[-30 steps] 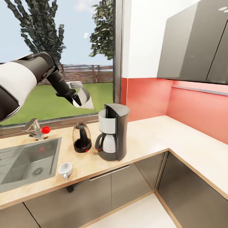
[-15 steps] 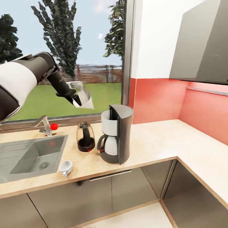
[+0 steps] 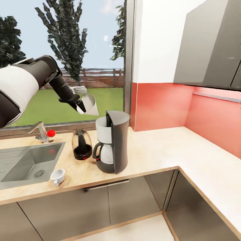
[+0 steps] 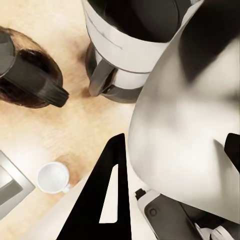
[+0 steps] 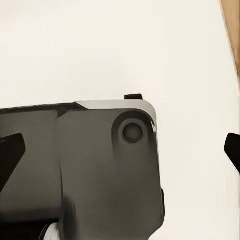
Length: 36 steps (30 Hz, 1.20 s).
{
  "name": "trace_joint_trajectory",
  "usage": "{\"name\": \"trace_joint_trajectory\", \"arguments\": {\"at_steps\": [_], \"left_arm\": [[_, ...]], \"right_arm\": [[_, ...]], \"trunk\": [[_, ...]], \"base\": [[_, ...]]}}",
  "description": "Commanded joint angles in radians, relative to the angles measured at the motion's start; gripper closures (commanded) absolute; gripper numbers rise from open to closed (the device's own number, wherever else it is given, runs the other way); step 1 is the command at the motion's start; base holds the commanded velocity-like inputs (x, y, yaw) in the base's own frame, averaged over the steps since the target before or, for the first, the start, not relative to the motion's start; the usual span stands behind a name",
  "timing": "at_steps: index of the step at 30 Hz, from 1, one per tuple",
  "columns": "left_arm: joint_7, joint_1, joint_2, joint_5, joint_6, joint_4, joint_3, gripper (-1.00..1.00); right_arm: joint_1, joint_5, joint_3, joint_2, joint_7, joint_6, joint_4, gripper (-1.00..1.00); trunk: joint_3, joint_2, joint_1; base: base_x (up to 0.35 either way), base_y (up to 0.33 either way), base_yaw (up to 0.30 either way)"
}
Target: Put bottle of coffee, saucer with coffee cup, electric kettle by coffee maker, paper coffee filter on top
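My left gripper (image 3: 82,106) is shut on a white paper coffee filter (image 3: 89,105), held in the air above and left of the coffee maker (image 3: 112,142). In the left wrist view the filter (image 4: 190,125) hangs between the fingers (image 4: 112,200), over the coffee maker (image 4: 135,45). A dark glass kettle (image 3: 81,144) with a black handle stands on the countertop (image 3: 157,150) just left of the coffee maker. A white coffee cup (image 3: 57,176) lies near the counter's front edge by the sink; it also shows from above (image 4: 52,177). My right gripper (image 5: 125,150) has its fingertips spread wide over a dark robot part.
A steel sink (image 3: 26,164) with a tap (image 3: 42,133) takes up the counter's left end. The counter turns a corner at the right under grey wall cabinets (image 3: 207,47). A window (image 3: 67,67) runs behind the counter.
The head camera has swung, so the whole scene sits further left than half a second ago. The left arm and the filter keep the same pose in the picture.
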Motion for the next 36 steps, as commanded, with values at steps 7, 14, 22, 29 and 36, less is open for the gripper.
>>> {"name": "trace_joint_trajectory", "arguments": {"at_steps": [7,14,22,29,36], "left_arm": [[-0.005,0.026,0.000,0.008,0.009,0.001,-0.009,1.00],[-0.005,0.047,-0.002,0.007,0.009,0.000,-0.009,1.00],[-0.005,0.048,-0.002,0.007,0.009,0.000,-0.008,1.00],[-0.005,0.048,-0.014,0.006,0.009,0.000,-0.012,1.00],[-0.005,0.048,-0.015,0.005,0.009,0.000,-0.014,1.00]], "right_arm": [[-0.001,0.001,-0.007,0.001,0.001,-0.003,0.002,-1.00],[-0.001,0.001,-0.006,0.001,0.001,-0.004,0.001,-1.00],[-0.001,0.001,-0.006,0.001,0.001,-0.004,0.001,-1.00],[-0.001,0.002,-0.006,0.001,0.002,-0.004,0.002,-1.00],[-0.001,0.002,-0.006,0.001,0.002,-0.004,0.002,-1.00]], "trunk": [[-0.002,-0.002,0.001],[-0.002,-0.002,0.001],[-0.002,-0.002,0.001],[-0.002,-0.002,0.001],[-0.002,-0.002,0.001]], "base": [[0.000,-0.042,0.124],[0.000,-0.003,0.070],[0.000,0.000,0.005],[0.083,0.000,0.000],[0.203,0.000,0.000]]}}
